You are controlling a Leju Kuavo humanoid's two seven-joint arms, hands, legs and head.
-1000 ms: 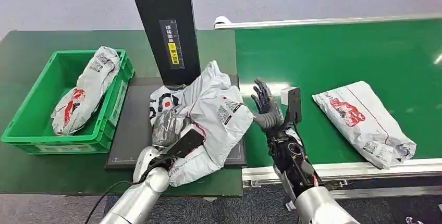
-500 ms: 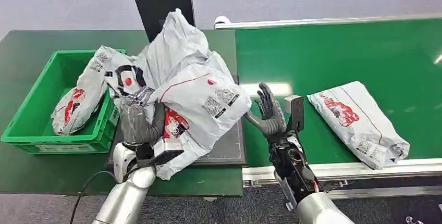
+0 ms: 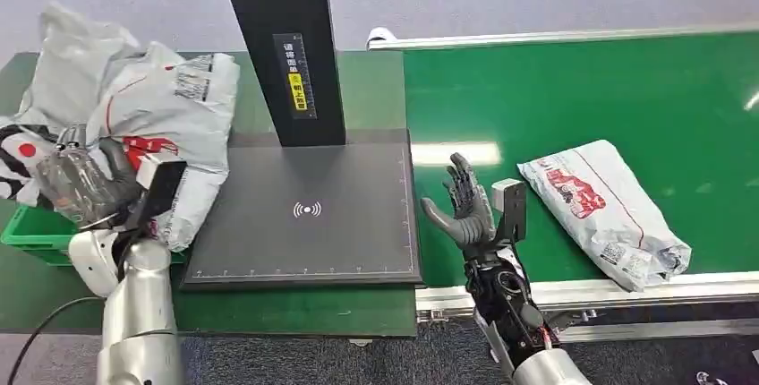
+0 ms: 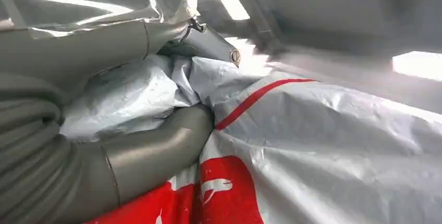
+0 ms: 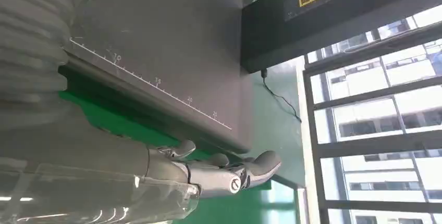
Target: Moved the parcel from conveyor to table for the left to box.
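Note:
My left hand (image 3: 85, 190) grips a crumpled white parcel (image 3: 152, 107) with red and black print, held up over the green box (image 3: 27, 228) at the far left, which it mostly hides. In the left wrist view the fingers (image 4: 151, 151) clamp the parcel's (image 4: 323, 151) white and red plastic. My right hand (image 3: 465, 210) stands open, fingers spread upward, at the conveyor's near left corner beside the black scanner pad (image 3: 309, 210); its fingers (image 5: 224, 174) hold nothing. A second white parcel (image 3: 601, 210) lies on the green conveyor (image 3: 582, 98) to the right.
A black scanner post (image 3: 282, 45) rises from the back of the pad. The dark green table (image 3: 304, 313) surrounds the pad. A silver conveyor rail (image 3: 591, 291) runs along the near edge. The right wrist view shows the pad's ruled edge (image 5: 151, 83).
My left hand has lifted the parcel off the scanner pad and carried it left over the green box. The conveyor parcel drifted slightly left. My right hand lowered a little.

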